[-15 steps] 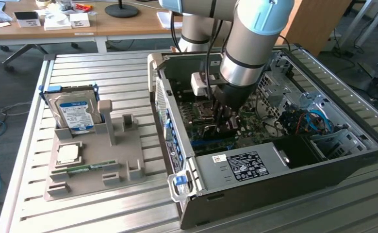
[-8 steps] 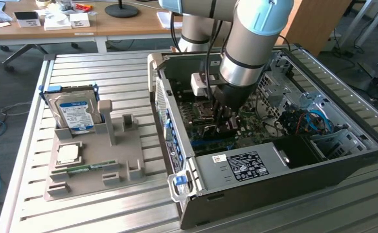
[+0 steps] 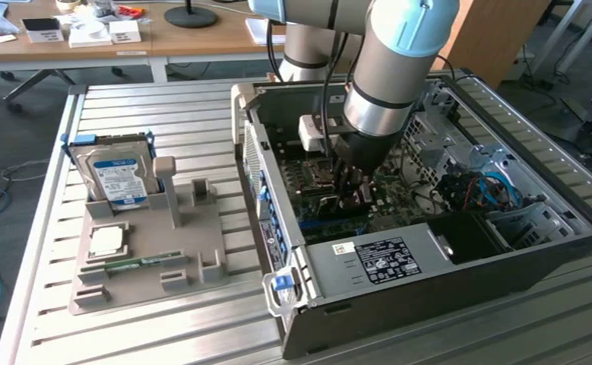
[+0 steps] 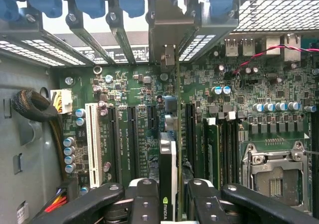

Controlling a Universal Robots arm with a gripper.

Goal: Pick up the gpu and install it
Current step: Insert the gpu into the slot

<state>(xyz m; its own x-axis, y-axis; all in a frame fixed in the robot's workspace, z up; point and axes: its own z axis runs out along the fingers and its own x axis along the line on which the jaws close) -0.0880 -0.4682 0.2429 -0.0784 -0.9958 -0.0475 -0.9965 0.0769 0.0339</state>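
Observation:
The gpu (image 4: 168,157) stands on edge over the motherboard (image 4: 124,89), seen from its top edge as a thin black and green card. Its silver end bracket (image 4: 167,27) reaches the rear slot openings under the blue latches. My gripper (image 4: 172,189) is shut on the gpu, with one black finger (image 4: 144,196) on each side of the card. In the exterior view the gripper (image 3: 349,194) is low inside the open computer case (image 3: 428,293), just above the board. I cannot tell whether the card's connector sits fully in its slot.
A white slot (image 4: 91,139) and black slots lie beside the card, with the CPU socket (image 4: 274,176) further off. Outside the case, a grey holder (image 3: 149,255) carries a blue-labelled hard drive (image 3: 118,176), a processor chip (image 3: 106,239) and a memory stick (image 3: 138,264).

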